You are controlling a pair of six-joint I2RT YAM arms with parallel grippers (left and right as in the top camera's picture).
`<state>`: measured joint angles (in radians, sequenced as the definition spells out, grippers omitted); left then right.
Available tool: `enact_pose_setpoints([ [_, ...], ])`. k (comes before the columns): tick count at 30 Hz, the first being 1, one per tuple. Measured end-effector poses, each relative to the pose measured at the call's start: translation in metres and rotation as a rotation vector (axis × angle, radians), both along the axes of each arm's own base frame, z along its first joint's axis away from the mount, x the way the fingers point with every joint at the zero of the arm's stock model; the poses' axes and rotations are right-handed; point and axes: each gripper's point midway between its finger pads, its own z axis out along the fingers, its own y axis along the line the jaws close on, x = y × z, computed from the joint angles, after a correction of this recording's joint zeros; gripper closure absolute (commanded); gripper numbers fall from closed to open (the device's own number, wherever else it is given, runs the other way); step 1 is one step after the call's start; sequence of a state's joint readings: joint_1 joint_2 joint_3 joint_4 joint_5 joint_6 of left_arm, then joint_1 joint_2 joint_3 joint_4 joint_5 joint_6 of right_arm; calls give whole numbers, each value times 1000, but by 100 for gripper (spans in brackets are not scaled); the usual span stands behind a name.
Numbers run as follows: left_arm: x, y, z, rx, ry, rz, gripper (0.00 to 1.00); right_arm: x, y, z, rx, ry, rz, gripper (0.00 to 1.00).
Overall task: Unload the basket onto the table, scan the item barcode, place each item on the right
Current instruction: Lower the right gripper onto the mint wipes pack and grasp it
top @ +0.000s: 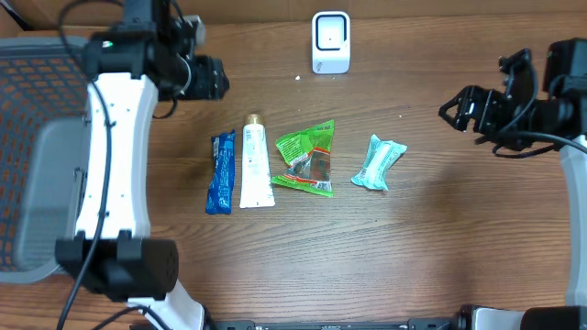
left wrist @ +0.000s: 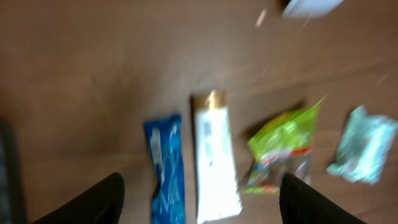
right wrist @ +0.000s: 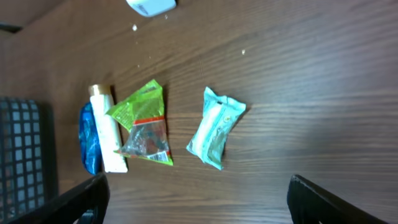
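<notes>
Scanner (top: 330,41) beyond tube (top: 254,163); left fingers (left wrist: 93,199), right fingers (right wrist: 74,202) apart.

Left gripper (top: 213,78): jaws part open; right gripper (top: 451,111): jaws wide apart.

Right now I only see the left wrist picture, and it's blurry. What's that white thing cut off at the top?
Observer: A small white scanner, standing near the table's far edge, beyond the green bag.
Operator: Is the other hand near the items?
Observer: No. The right hand hovers open, off to the right of the teal pack, holding nothing.
Operator: Anything left of the blue bar?
Observer: A mesh panel by the table's left side, maybe a chair or a basket; I can't tell which.
</notes>
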<state>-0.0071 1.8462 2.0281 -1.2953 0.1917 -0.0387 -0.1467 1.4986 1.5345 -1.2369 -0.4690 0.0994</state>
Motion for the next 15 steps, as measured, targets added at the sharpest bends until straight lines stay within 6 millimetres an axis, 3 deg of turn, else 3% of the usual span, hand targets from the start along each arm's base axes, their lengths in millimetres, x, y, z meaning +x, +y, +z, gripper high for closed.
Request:
enact_pose_setpoints([
  [2, -3, -1, 34, -16, -88, 12, 27, 3, 4, -19, 29, 38, -41, 9],
  [5, -10, -2, 53, -34, -126, 28, 23, 0, 10, -56, 60, 108, -75, 9],
  [10, -13, -3, 40, -51, -76, 57, 17, 2, 26, -111, 131, 157, -65, 13],
  [12, -14, -3, 34, -60, -56, 72, 12, 8, 30, -121, 152, 139, -54, 14],
  [13, -15, -3, 30, -62, -44, 79, 3, 9, 35, -130, 165, 144, -42, 14],
  [15, -16, -3, 24, -69, -22, 93, 0, 12, 44, -139, 174, 152, -21, 15],
])
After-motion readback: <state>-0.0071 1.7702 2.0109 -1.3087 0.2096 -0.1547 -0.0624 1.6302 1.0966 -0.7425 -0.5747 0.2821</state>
